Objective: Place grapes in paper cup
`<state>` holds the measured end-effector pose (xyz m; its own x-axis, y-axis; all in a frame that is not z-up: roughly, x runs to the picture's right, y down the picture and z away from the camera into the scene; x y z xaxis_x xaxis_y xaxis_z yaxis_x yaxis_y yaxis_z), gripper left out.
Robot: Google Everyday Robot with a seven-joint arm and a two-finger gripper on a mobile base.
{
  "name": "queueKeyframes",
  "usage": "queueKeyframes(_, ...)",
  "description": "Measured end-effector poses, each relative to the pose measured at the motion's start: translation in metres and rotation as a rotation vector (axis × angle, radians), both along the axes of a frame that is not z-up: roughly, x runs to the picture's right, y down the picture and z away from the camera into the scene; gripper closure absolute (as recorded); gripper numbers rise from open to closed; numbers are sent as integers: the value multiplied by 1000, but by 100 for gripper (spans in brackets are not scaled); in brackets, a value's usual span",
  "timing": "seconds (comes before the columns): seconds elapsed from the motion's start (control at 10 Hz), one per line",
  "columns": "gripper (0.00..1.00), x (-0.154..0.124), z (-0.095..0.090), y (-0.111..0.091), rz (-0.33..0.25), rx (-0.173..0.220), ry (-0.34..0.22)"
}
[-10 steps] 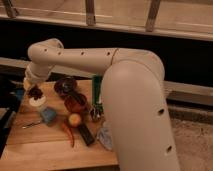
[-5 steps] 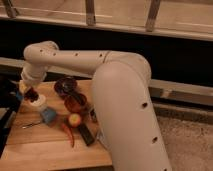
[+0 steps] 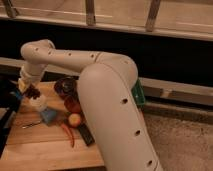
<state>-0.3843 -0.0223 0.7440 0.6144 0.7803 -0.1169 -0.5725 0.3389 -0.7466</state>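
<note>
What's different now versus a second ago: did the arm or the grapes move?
The arm has swung left toward the table's left edge, and the hand has opened, letting go of the grapes; they now sit just above the paper cup. The dark bowls, orange fruit, chili pepper and blue block stayed put.

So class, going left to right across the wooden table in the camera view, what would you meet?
Gripper over the table's left end, grapes, paper cup, blue block, red chili pepper, orange-yellow fruit, green object.
</note>
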Motion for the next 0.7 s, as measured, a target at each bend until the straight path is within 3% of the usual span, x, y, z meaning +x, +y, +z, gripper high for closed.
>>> queueKeyframes(0.3,25,5,13,2,7,-8,21)
queueKeyframes(0.7,25,11,7,-3,46,12,22)
